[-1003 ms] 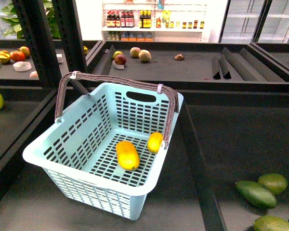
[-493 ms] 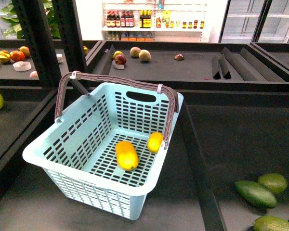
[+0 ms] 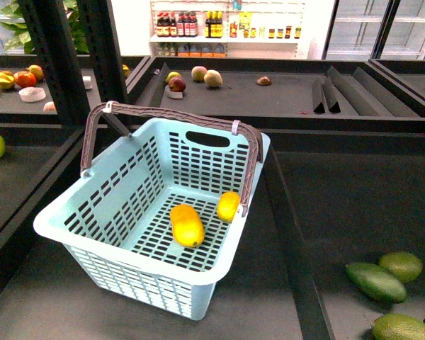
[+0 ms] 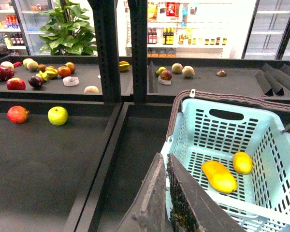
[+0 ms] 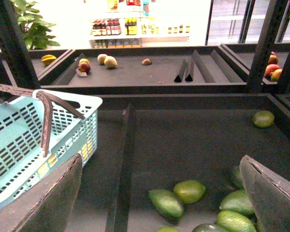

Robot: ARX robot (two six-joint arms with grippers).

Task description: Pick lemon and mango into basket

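The pale aqua basket [image 3: 106, 212] with brown handles stands tilted on the dark shelf. Inside it lie the longer yellow-orange mango [image 3: 187, 225] and the smaller yellow lemon [image 3: 228, 207] beside it. Both also show in the left wrist view: the mango [image 4: 218, 176], the lemon [image 4: 242, 162], the basket [image 4: 275, 135]. My left gripper [image 4: 166, 166] is shut and empty, just outside the basket's near rim. My right gripper [image 5: 162, 186] is open and empty, above dark green fruits, to the right of the basket [image 5: 19, 140]. Neither gripper shows in the front view.
Dark green oval fruits [image 3: 375, 282] lie at the right [image 5: 166, 203]. A raised divider [image 5: 124, 159] runs between basket and green fruits. A yellow-green apple [image 4: 58, 115] and a red fruit [image 4: 17, 114] lie to the left. Black uprights [image 3: 57, 57] and rear shelves with assorted fruit stand behind.
The front view has shifted slightly; the basket, mango and lemon keep their places relative to each other.
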